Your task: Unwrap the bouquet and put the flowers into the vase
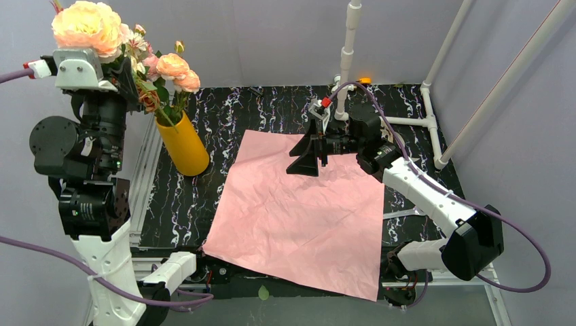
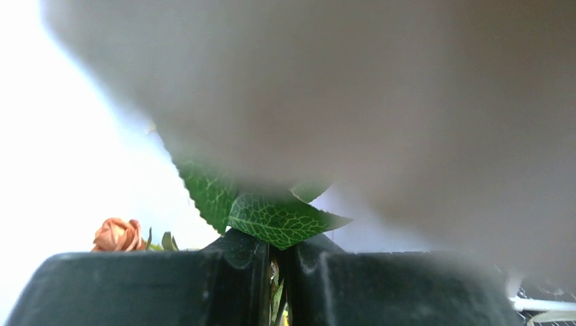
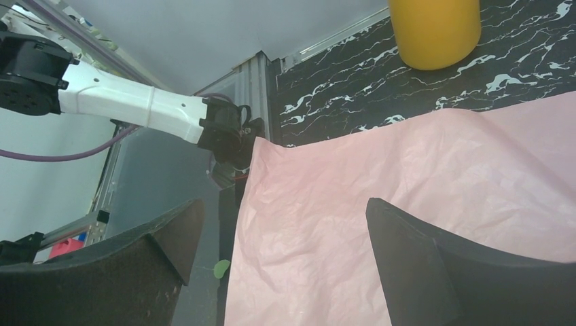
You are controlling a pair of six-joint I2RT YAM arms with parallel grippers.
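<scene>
at upper left, flowers (image 1: 166,68) are pinched by the left gripper (image 2: 277,272); mid-frame, the right gripper (image 1: 302,161) is held spread.

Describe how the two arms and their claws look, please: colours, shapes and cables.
Both the left arm and the right arm have white links and bulky black round joints. A purple cable runs along each. The right claw has two broad, black, wedge-shaped fingers; the left claw has dark fingers too.
</scene>
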